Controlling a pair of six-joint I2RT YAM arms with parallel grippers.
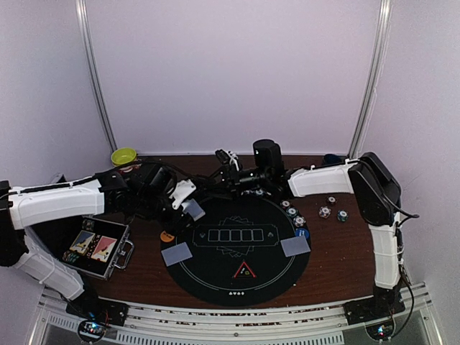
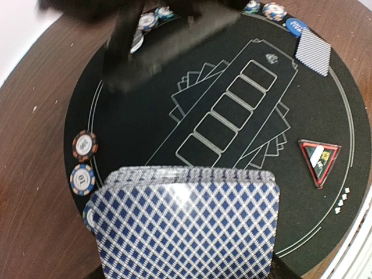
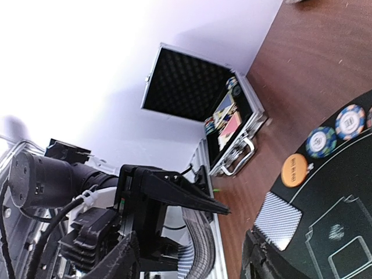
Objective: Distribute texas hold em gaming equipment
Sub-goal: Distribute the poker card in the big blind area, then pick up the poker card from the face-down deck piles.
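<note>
The left gripper (image 1: 188, 203) is clamped on a deck of cards (image 1: 194, 210), holding it above the far-left part of the round black mat (image 1: 215, 277) in the middle of the tabletop (image 1: 345, 251). In the left wrist view the deck's blue-diamond backs fill the lower frame. The right gripper (image 1: 225, 159) hangs over the mat's far rim, towards the far edge of the tabletop. Its fingers (image 3: 119, 261) are spread apart with nothing between them.

Two single cards lie face down on the mat, one (image 1: 177, 254) on its near-left side and one (image 1: 295, 246) on its near-right. A red triangle marker (image 1: 244, 271) lies on the mat's near part. An orange disc (image 1: 167, 236) rests at the mat's left rim. A blue disc (image 1: 302, 233) sits at its right rim, beside a short row of chips (image 1: 292, 212). Three more chips (image 1: 325, 212) lie loose on the wood towards the right edge. An open metal case (image 1: 97, 248) sits by the near-left corner.
</note>
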